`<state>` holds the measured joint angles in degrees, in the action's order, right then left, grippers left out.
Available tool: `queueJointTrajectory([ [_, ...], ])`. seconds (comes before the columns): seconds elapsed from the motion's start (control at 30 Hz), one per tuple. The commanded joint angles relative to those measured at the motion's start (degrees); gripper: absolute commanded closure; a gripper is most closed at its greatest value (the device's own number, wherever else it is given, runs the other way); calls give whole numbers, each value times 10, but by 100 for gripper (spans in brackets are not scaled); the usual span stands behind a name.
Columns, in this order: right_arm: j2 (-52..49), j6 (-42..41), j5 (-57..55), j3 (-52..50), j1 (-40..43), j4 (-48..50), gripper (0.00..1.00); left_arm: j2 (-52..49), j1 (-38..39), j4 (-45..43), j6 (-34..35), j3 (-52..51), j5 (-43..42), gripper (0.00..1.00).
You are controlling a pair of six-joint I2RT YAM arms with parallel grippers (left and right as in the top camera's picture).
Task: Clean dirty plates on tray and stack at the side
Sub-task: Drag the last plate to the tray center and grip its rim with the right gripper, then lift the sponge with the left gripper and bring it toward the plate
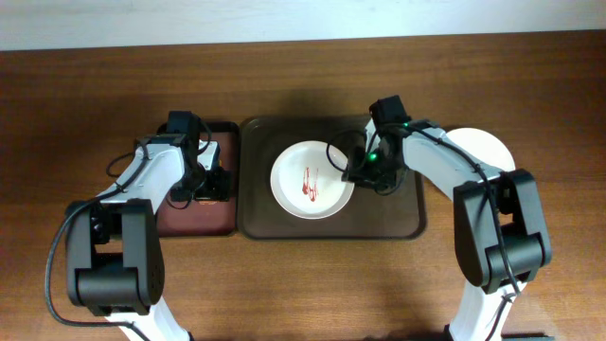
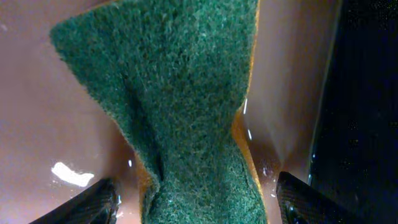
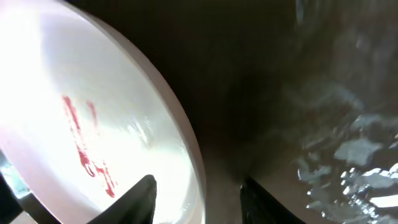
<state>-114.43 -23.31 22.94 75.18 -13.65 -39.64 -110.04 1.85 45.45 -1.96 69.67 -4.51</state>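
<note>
One smeared plate (image 1: 311, 180) on tray (image 1: 407, 223), rim between right claw (image 3: 198, 198) fingers.

Both arms reach forward and bend inward. The left hand (image 1: 210, 183) is open. The right hand (image 1: 352, 176) points down, fingers spread.

Plate (image 1: 310, 180) on tray (image 1: 398, 225)

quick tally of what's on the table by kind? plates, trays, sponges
Plates: 2, a smeared white plate on the brown tray, and a white plate off to the right, partly hidden by the right arm
Trays: 2, the large brown tray and the maroon tray
Sponges: 1, the green sponge over the maroon tray
Total: 5
</note>
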Motion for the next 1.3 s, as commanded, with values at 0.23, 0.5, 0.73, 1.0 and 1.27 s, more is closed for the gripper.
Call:
queueJointTrajectory([
  [0.23,-21,81,-40,19,1,52,67,11,0,0,-2,5,-2,20],
  [0.5,-40,79,-37,14,-13,41,96,11,0,-6,-3,6,-2,20],
  [0.73,-40,78,-39,14,-13,34,96,12,0,-26,-3,47,-2,27],
  [1.0,-40,78,-39,14,-13,34,96,11,0,-37,-2,16,-2,62],
  [1.27,-40,79,-39,14,-13,31,96,11,0,-57,-2,-3,-3,100],
])
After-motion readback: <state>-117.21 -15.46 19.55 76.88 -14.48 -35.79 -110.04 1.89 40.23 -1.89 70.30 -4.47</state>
